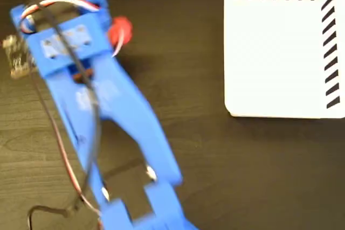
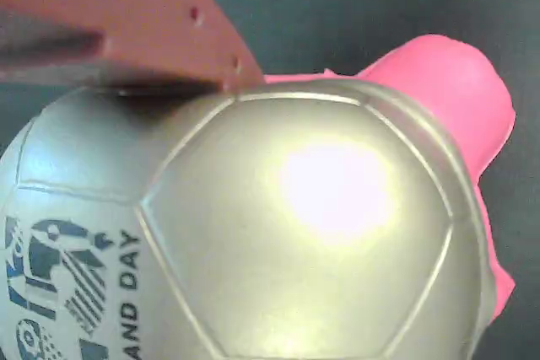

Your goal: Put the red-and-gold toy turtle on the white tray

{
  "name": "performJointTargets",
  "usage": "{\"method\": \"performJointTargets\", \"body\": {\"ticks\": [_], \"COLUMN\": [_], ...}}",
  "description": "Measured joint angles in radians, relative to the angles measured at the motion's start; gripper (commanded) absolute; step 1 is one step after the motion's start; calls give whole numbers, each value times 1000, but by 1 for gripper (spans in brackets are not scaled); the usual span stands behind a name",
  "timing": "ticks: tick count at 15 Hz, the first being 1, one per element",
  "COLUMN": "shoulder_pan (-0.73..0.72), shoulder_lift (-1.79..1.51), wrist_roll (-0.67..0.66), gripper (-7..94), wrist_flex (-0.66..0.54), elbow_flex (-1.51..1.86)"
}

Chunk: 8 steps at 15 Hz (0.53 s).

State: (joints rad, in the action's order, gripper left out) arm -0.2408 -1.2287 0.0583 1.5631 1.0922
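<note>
In the fixed view, only a red part of the red-and-gold toy turtle (image 1: 121,28) shows, sticking out beside the blue arm's head at the upper left. My gripper (image 1: 111,37) is there, mostly hidden under the arm. The wrist view is filled by the turtle's shiny domed shell (image 2: 321,225), with a printed sticker at its lower left and its head at the right looking pink. One finger (image 2: 143,31) lies against the shell's top left; the other finger is out of sight. The gripper appears shut on the turtle. The white tray (image 1: 280,63), with nothing on it, lies far to the right.
The blue arm (image 1: 124,117) runs diagonally from the bottom centre to the upper left, with cables (image 1: 64,149) looping along its left side. Dark wooden tabletop (image 1: 205,149) lies between the arm and the tray. The tray has black stripes along its top and right edges.
</note>
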Motion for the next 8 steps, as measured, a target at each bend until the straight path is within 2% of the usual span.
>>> {"method": "performJointTargets", "body": {"ticks": [4,6,8], "shoulder_pan": [104,181,304], "shoulder_lift": [-222,-328,-383], "wrist_roll": [-17,-71,-201], "gripper": [0,0,0], "wrist_flex": [38,40,40], "elbow_flex": [-26,15,101]}}
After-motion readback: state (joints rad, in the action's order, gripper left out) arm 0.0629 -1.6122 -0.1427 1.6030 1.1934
